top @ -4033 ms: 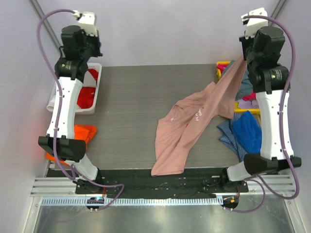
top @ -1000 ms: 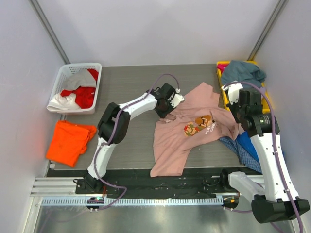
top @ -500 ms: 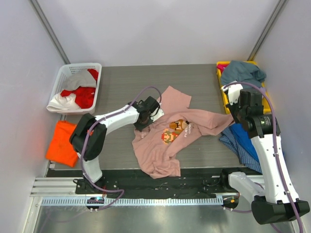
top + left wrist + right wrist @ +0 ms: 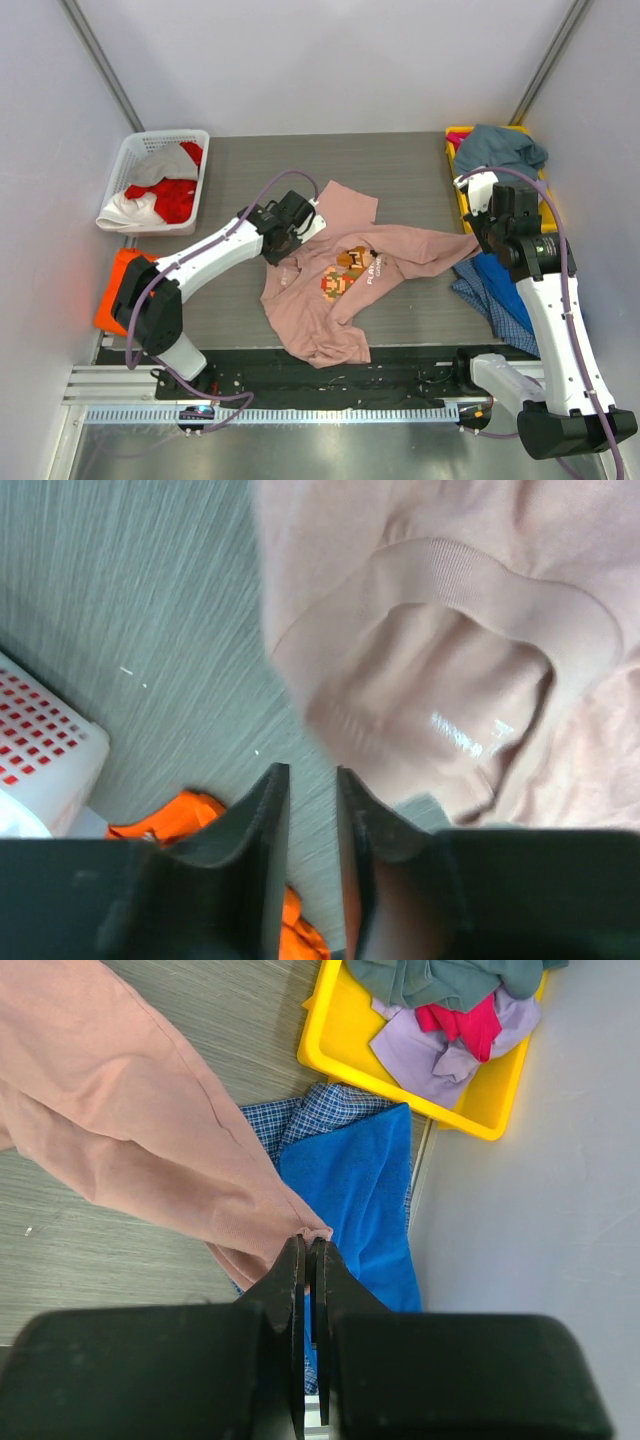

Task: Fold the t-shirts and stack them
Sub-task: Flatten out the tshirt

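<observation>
Both arms are white shells with chunky black joint housings, and a purple cable loops loosely along each one. Left tool [image 4: 287, 232] and right tool [image 4: 478, 207] carry white wrist blocks and matte black fingers [image 4: 262, 820]. Black bases sit on a silver slotted rail.

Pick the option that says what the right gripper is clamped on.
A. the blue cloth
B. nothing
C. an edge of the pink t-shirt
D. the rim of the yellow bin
C: in the right wrist view the right gripper has its fingers closed on a hem corner of the pink t-shirt, with the blue cloth lying beneath and the yellow bin well beyond it.
</observation>
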Controlling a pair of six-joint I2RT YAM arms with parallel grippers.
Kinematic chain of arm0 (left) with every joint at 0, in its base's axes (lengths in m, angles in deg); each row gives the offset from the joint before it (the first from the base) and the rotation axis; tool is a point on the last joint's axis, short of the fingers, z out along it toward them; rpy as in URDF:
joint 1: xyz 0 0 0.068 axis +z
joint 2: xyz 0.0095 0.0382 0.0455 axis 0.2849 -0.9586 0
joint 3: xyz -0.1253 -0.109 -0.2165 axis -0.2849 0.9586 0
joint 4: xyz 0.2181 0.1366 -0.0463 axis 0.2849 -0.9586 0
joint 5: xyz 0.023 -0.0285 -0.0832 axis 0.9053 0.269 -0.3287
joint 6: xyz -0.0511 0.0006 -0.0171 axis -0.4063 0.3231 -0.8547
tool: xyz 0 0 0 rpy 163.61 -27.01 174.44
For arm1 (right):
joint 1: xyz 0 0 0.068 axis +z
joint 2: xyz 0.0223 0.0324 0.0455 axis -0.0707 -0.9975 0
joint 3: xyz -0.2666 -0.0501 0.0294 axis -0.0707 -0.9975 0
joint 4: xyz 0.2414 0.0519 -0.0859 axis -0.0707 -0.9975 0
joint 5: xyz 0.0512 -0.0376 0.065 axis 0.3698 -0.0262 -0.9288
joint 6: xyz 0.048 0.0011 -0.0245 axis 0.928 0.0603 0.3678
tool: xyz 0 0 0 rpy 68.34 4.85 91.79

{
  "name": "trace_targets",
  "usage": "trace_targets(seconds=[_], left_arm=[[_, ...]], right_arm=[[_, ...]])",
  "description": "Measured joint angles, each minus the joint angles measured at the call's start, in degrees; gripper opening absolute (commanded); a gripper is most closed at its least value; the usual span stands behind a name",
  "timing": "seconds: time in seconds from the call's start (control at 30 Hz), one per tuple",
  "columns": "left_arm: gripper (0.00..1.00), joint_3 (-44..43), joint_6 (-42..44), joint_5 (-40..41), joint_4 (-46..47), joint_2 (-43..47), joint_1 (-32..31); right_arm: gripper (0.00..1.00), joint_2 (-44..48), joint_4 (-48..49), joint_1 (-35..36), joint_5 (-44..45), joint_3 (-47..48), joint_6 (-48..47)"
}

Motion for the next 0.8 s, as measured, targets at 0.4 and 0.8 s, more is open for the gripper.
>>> trace_targets(seconds=[0.4,0.8], left_arm=[[0.72,-7.58,0.92,-2.19,-0.35,-4.94,1.25],[0.74,-61.4,6.64,-15.69,3.37,-42.1,8.9]], right_arm=[[0.01,-0.72,1.25,0.0,0.0,-0.31,-0.22],[0.01,-7.63,7.72,0.0,-2.01,-2.23,2.43]])
